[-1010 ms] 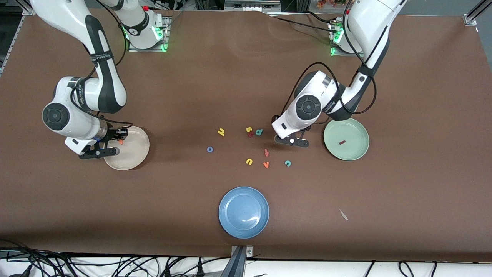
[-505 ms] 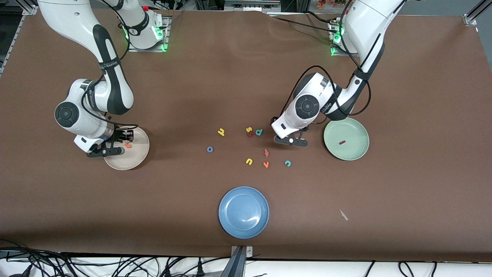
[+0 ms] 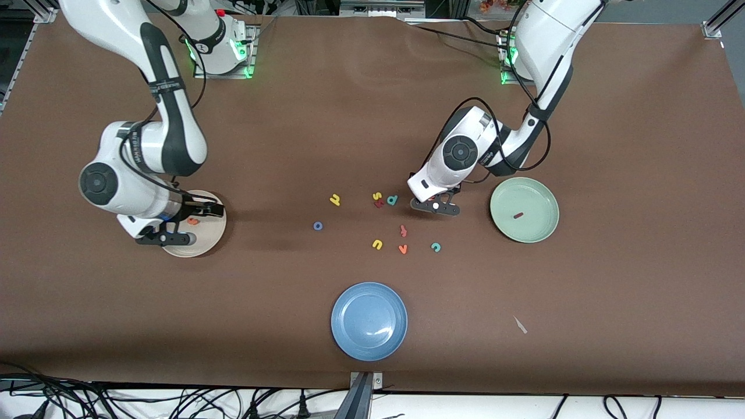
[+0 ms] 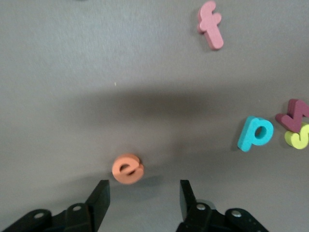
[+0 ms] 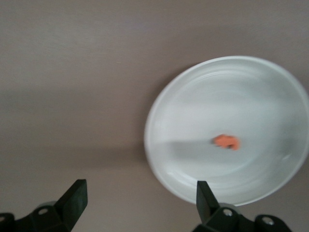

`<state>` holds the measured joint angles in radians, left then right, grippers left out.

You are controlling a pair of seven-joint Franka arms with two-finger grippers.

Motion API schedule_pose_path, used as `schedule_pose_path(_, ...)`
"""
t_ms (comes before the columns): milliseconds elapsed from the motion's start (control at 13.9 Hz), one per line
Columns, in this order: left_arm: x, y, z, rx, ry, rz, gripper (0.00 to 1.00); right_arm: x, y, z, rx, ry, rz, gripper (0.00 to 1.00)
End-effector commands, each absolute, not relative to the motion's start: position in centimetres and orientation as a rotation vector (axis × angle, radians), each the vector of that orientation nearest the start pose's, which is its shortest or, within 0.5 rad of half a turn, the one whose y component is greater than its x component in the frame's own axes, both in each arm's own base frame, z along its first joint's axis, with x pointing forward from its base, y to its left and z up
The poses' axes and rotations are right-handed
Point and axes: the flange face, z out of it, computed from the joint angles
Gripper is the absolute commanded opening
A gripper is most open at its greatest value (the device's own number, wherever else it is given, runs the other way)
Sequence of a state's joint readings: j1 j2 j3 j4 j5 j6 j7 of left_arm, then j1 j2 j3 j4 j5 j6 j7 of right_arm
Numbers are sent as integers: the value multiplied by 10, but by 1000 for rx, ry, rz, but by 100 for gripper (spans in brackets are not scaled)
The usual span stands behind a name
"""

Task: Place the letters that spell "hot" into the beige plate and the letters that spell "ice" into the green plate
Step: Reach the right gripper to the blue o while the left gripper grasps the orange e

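The orange t (image 3: 192,220) lies in the beige plate (image 3: 210,234), and my right gripper (image 3: 181,226) hangs open over that plate's edge. In the right wrist view the t (image 5: 227,141) rests in the plate (image 5: 193,121), ahead of the empty gripper (image 5: 141,189). The dark red i (image 3: 518,215) lies in the green plate (image 3: 532,195). My left gripper (image 3: 433,206) is low over the table beside it, open, with the orange e (image 4: 128,168) just past its fingertips (image 4: 101,189). The yellow h (image 3: 334,200), blue o (image 3: 318,226) and teal c (image 3: 435,247) lie loose mid-table.
Among them lie a yellow s (image 3: 377,196), a dark red letter (image 3: 379,203), a teal p (image 3: 392,200), a red f (image 3: 403,231), a yellow u (image 3: 377,244) and an orange v (image 3: 402,249). A blue plate (image 3: 369,320) sits nearest the front camera.
My right gripper opened and the orange t dropped into the beige plate. My left gripper shifted slightly away from the front camera, its jaws narrowing.
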<state>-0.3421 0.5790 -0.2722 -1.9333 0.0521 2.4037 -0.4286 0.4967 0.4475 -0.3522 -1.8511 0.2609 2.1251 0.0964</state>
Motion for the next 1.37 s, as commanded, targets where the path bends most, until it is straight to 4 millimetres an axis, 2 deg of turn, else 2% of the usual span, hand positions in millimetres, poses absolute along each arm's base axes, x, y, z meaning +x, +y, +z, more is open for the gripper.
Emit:
schedule_pose_path(0, 508, -348, 177, -3144, 370, 128, 65, 623, 176, 281, -3060, 277, 212, 100)
schedule_pose_path(72, 507, -347, 175, -3140, 373, 128, 65, 625, 200, 279, -3055, 311, 207, 100)
schedule_pose_path(289, 503, -350, 170, -3137, 349, 141, 63, 621, 267, 248, -3083, 357, 197, 100)
schedule_pose_path(361, 502, -350, 168, -3136, 346, 148, 54, 619, 281, 237, -3088, 363, 170, 100)
schedule_pose_path(433, 503, -349, 168, -3137, 341, 148, 37, 617, 294, 227, -3095, 354, 157, 100)
schedule_pose_path(505, 504, -348, 169, -3139, 334, 144, 17, 614, 306, 217, -3102, 341, 150, 100)
schedule_pose_path(577, 505, -347, 171, -3140, 324, 141, 4, 614, 315, 210, -3106, 326, 138, 100)
schedule_pose_path(649, 506, -345, 172, -3138, 319, 144, 0, 612, 326, 202, -3109, 319, 123, 100)
schedule_pose_path(794, 510, -342, 183, -3135, 311, 137, 0, 616, 348, 203, -3100, 309, 78, 100)
schedule_pose_path(938, 523, -328, 206, -3114, 283, 144, 0, 617, 360, 194, -3104, 300, 69, 100)
schedule_pose_path(1082, 540, -302, 234, -3081, 280, 184, 0, 615, 362, 185, -3110, 299, 72, 100)
schedule_pose_path(1226, 552, -265, 248, -3045, 321, 234, 0, 610, 368, 179, -3116, 281, 73, 95)
schedule_pose_path(1299, 560, -240, 251, -3007, 352, 242, 0, 610, 368, 179, -3115, 282, 74, 93)
